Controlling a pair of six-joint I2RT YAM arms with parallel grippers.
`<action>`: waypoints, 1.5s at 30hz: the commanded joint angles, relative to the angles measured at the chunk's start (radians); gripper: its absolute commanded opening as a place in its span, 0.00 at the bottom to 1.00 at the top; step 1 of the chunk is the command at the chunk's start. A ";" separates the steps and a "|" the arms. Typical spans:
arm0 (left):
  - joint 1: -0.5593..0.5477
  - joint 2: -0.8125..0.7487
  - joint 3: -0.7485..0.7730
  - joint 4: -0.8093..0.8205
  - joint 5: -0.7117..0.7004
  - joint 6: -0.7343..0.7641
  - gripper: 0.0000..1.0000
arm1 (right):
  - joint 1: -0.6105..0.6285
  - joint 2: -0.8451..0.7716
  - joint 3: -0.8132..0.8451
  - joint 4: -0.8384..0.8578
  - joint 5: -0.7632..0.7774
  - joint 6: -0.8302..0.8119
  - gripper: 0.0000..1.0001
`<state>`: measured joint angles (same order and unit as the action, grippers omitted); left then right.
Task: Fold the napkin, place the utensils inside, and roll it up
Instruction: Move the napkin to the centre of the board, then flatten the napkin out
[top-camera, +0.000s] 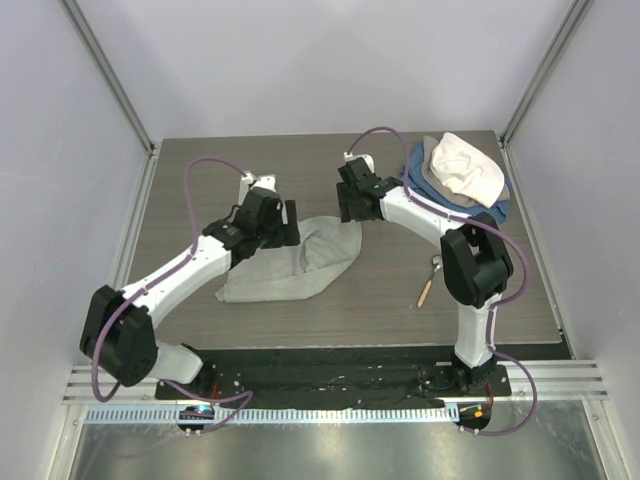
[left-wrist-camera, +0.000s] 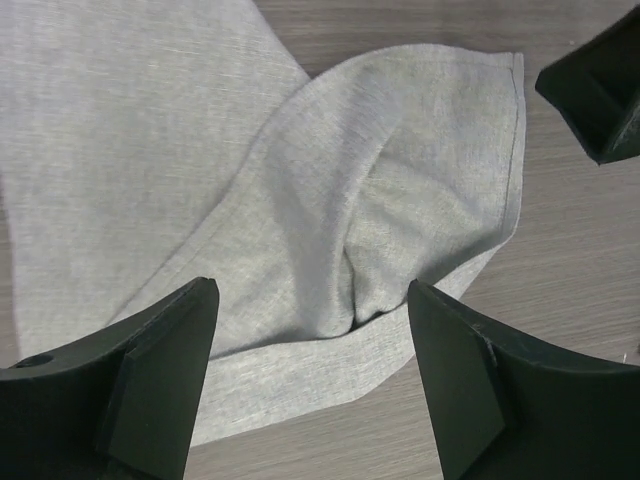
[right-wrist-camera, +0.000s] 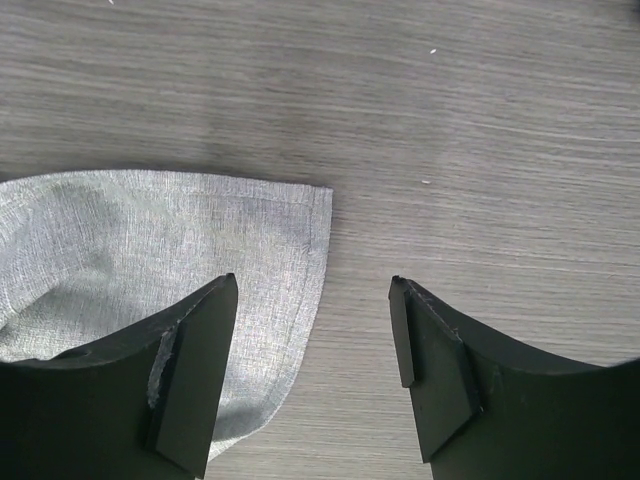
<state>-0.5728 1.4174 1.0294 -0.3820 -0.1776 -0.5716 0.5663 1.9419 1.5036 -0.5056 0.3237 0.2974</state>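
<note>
The light grey napkin (top-camera: 290, 265) lies rumpled and partly folded over itself on the table between the arms. It also shows in the left wrist view (left-wrist-camera: 330, 200) and in the right wrist view (right-wrist-camera: 150, 250). My left gripper (top-camera: 290, 225) is open and empty, well above the napkin's far edge (left-wrist-camera: 312, 330). My right gripper (top-camera: 347, 208) is open and empty above the napkin's far right corner (right-wrist-camera: 312, 300). The small spoon (top-camera: 429, 281) with a wooden handle lies on the table at the right, beside the right arm.
A heap of blue, grey and white cloths (top-camera: 460, 172) sits at the far right corner of the table (top-camera: 250, 170). Enclosure walls stand on both sides and at the back. The right arm's black finger (left-wrist-camera: 600, 90) shows in the left wrist view.
</note>
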 joint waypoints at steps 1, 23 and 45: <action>0.059 -0.101 -0.052 -0.104 -0.076 -0.010 0.82 | -0.014 0.015 -0.002 -0.017 -0.023 -0.006 0.69; 0.180 -0.321 -0.304 -0.344 -0.264 -0.212 0.68 | -0.072 0.135 0.050 -0.001 -0.156 -0.007 0.65; 0.217 -0.241 -0.370 -0.193 -0.188 -0.177 0.50 | -0.080 0.209 0.118 0.004 -0.187 0.000 0.56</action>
<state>-0.3630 1.1698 0.6701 -0.6388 -0.3775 -0.7506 0.4904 2.1345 1.5902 -0.5083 0.1497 0.2909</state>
